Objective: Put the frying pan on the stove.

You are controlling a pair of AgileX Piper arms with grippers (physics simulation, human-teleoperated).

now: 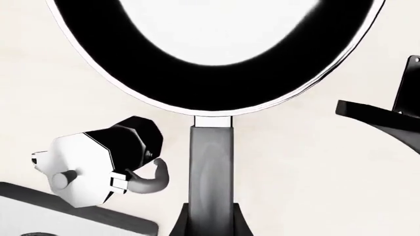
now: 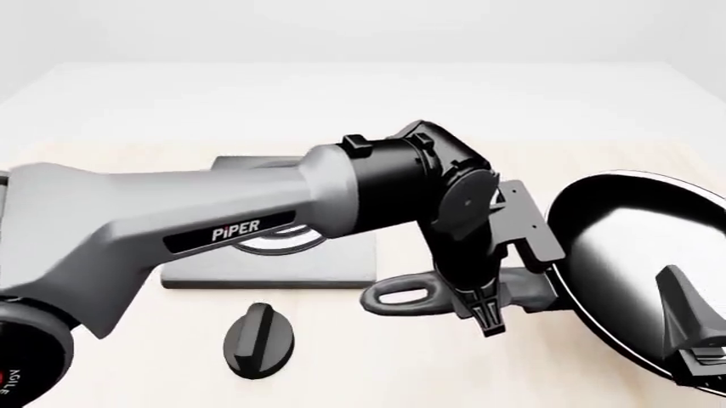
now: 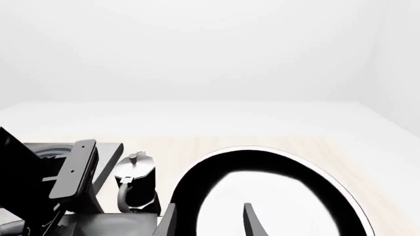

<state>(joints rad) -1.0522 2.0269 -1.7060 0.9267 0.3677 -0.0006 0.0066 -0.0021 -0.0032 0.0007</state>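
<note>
Pinching the frying pan [image 2: 635, 255] by its handle, the left gripper [image 2: 490, 293] holds it right of the stove [image 2: 272, 263]. Such a long lever could twist loose; the right gripper's [image 2: 692, 340] fingers I cannot tell.

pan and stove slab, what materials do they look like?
Frying pan: glossy black, likely coated or enamelled metal, given its bright reflections; handle matte dark grey. Stove: brushed grey metal by its look, flat with a dull sheen. Rendered, so only a guess.

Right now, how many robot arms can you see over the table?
2: the left arm reaches across the stove to the frying pan handle; the right gripper shows over the pan.
</note>
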